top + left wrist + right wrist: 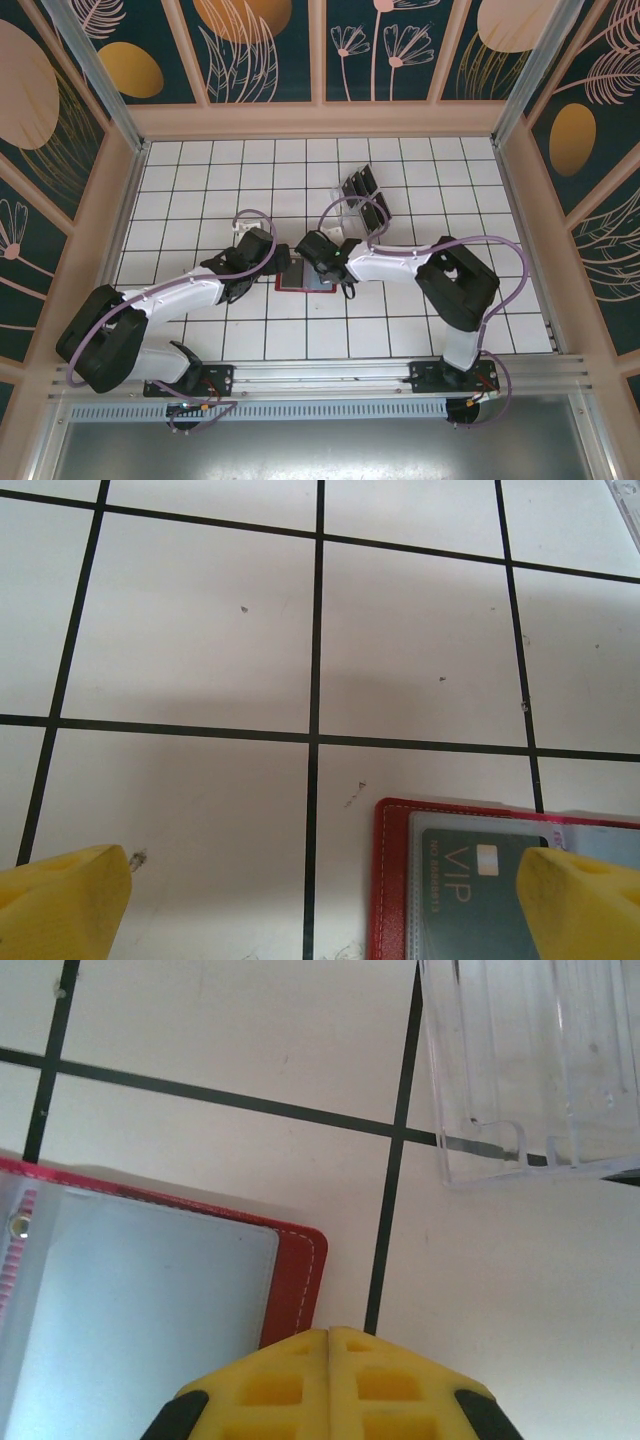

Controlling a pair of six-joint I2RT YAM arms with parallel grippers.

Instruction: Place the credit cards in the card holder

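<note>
red card holder (385, 880) lies open and flat on the white tiled bench (200, 630), its corner reaching in between the left fingers (65, 900), which are spread wide and grasp nothing. one yellow tip hangs over the pocket holding a vip card (465, 885); whether it touches, i cannot tell. the right fingers (290, 1385) are clenched tip to tip, just beside the holder's other red corner. left arm (180, 295) and right arm (400, 265) reach low and meet over the holder. a clear plastic rack (530, 1060) stands near, credit cards (362, 188) upright in it; bare tiles lie on every side.
</note>
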